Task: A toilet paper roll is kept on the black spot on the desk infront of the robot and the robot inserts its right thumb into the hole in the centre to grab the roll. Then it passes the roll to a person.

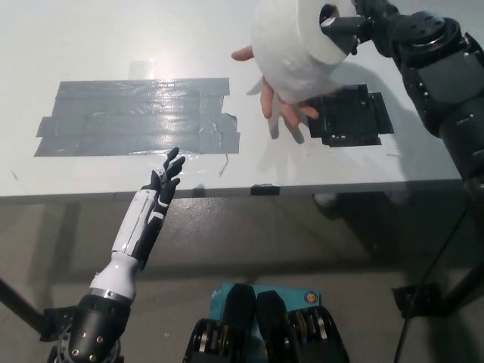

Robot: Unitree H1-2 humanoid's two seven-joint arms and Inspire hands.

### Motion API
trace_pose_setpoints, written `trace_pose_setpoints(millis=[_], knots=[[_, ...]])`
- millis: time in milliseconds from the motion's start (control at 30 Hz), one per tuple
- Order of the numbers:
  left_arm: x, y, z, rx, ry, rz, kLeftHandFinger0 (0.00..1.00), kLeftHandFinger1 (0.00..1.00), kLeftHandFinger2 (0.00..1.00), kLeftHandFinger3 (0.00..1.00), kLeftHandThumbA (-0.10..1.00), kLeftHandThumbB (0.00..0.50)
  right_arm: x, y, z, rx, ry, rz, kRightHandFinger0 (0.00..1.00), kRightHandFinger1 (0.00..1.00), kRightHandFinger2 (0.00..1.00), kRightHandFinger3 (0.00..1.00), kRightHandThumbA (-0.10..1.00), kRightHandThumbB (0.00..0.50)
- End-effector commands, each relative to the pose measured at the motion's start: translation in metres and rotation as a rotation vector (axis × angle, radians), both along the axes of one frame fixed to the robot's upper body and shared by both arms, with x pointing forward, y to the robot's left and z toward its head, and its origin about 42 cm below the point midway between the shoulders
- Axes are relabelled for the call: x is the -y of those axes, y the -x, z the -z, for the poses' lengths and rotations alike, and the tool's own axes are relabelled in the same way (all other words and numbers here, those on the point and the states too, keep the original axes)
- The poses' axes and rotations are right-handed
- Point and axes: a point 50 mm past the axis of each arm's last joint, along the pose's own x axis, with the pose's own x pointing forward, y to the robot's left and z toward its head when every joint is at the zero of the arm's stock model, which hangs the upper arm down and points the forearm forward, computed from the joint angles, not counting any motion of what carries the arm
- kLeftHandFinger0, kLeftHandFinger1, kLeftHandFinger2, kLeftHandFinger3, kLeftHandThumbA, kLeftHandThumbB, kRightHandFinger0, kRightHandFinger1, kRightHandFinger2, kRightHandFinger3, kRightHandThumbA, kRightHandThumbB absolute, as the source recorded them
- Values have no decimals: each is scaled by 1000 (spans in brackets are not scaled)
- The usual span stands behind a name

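Observation:
A white toilet paper roll [291,47] hangs in the air at the top middle of the head view, tilted. My black right hand [361,26] holds it, with the thumb inside the centre hole. A person's open hand [281,106] lies palm up right under the roll; only its fingers and one edge show. The black spot [355,117] on the white desk [113,45] lies bare just to the right of that hand. My white left hand [166,178] rests at the desk's front edge with its fingers apart, holding nothing.
A large patch of grey tape [136,117] covers the left part of the desk. A small black clip [265,190] sits on the desk's front edge. Below the edge is grey floor, with a black stand foot [420,299] at lower right.

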Motion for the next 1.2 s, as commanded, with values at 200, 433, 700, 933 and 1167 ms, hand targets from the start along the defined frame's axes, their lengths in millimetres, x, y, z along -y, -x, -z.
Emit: trace_pose_setpoints(millis=[200,433,700,933,1167], knots=[[-1,-1,-15,43,-24,9,1000,1000,1000,1000,1000,42,-35,3,-9,144,114,-90,61,570,850,820,-100,184],[-1,-1,-15,44,-21,13,1000,1000,1000,1000,1000,33,-46,6,8,86,167,-117,536,992,1000,1000,-48,295],[0,-2,-17,43,-26,15,1000,1000,1000,1000,1000,32,-34,3,-9,-23,357,-196,1000,1000,1000,1000,387,386],[0,-2,-16,34,-24,22,1000,1000,1000,1000,999,38,-13,0,-27,6,439,-183,1000,1000,1000,1000,626,416],[0,-2,-15,28,-21,19,1000,1000,1000,1000,982,40,1,0,-74,80,340,-172,1000,1000,1000,1000,762,433]])
